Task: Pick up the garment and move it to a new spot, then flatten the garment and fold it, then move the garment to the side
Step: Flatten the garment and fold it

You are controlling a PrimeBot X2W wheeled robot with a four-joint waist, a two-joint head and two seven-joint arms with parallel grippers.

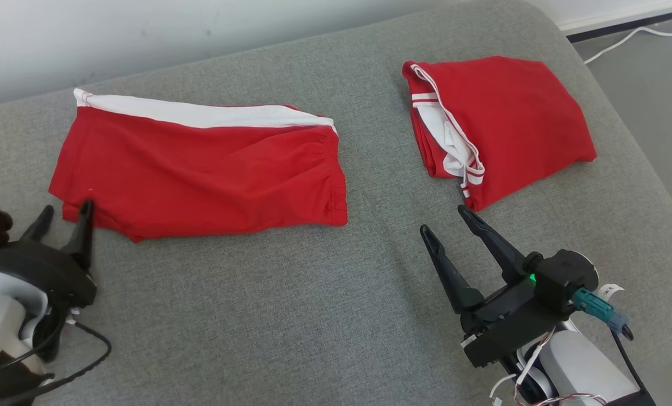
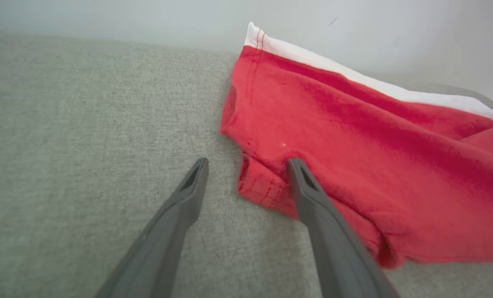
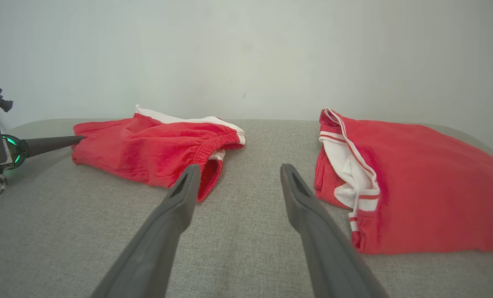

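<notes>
The left tool [image 1: 67,206] stands wide open and holds nothing. The red shorts [image 1: 200,175], with a white stripe along their far edge, lie directly ahead of it on the grey upholstered surface [image 1: 291,316]. They look flattened and doubled over. In the left wrist view their near hem corner sits between the two fingers, the right finger over the cloth and the left finger over bare upholstery. Whether either tip touches the fabric I cannot tell.

The right tool [image 1: 443,219] is also wide open and empty. The shorts' elastic waist end lies ahead of it to its left. A second red garment [image 1: 511,113], folded, with white trim and a striped band, lies just ahead to its right, well apart from the shorts.

I judge the shorts to be the piece in hand, with the left tool placed for a pinch at that corner.

What could go wrong from here:
- The hem corner shows more than one layer, so a shallow pinch may take only the top one. The fold would then peel open on lifting.
- If the right finger drives down on top of the cloth instead of under the edge, it could push the hem ahead and bunch it.
- A grip at one corner alone would leave the waist end dragging on the rough upholstery, skewing or undoing the fold.
- If the right tool reaches forward carelessly, it could catch the loose white trim of the second garment.
</notes>
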